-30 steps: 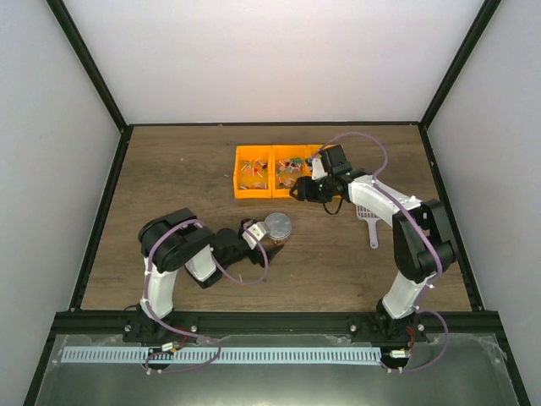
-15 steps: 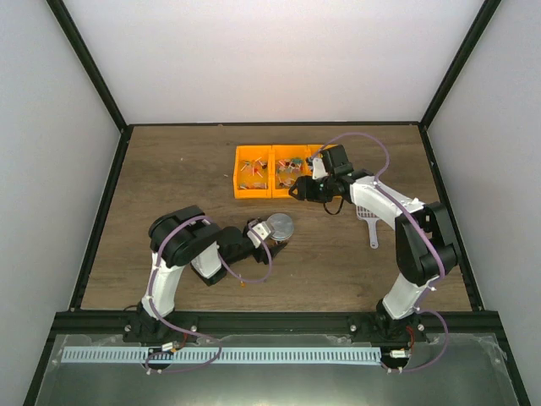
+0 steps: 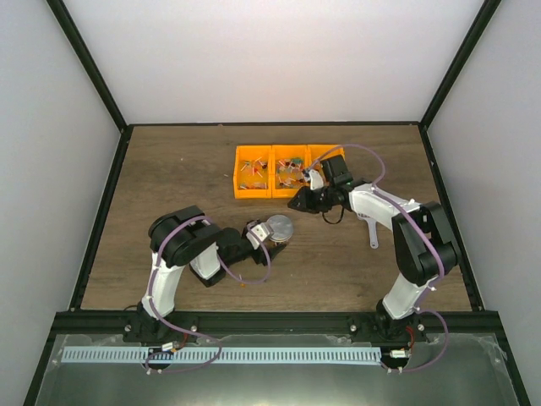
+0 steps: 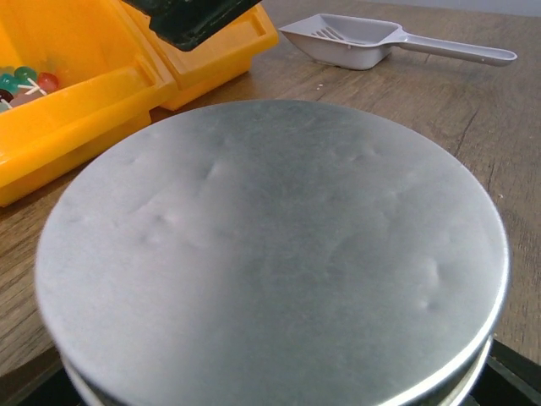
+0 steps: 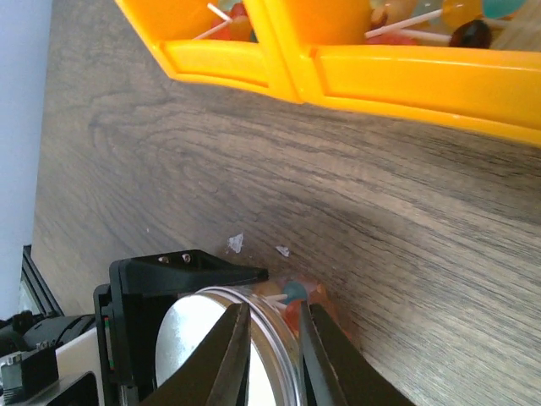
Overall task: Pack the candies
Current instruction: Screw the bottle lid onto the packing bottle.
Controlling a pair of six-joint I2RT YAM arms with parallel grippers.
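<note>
A small clear cup (image 3: 277, 227) with a silver lid (image 4: 270, 245) stands in the middle of the table, and teal and orange candies (image 5: 293, 292) show through its wall. My left gripper (image 3: 271, 233) is shut on the cup from the left, with one black finger (image 5: 194, 271) against the lid's rim. More candies (image 3: 254, 173) lie in the orange bin (image 3: 254, 194). My right gripper (image 3: 296, 204) hangs between the bin and the cup. Its jaws (image 5: 275, 309) stand a narrow gap apart with nothing between them.
A grey slotted scoop (image 3: 369, 222) lies to the right of the cup, beyond my right arm. The orange bin (image 4: 84, 127) has three compartments and sits just behind the cup. Small white scraps (image 5: 236, 244) lie on the wood near the cup.
My left arm has stayed at the cup and its jaws have narrowed onto it. My right gripper has come from the bin's front edge toward the cup, its jaws closing to a narrow gap.
</note>
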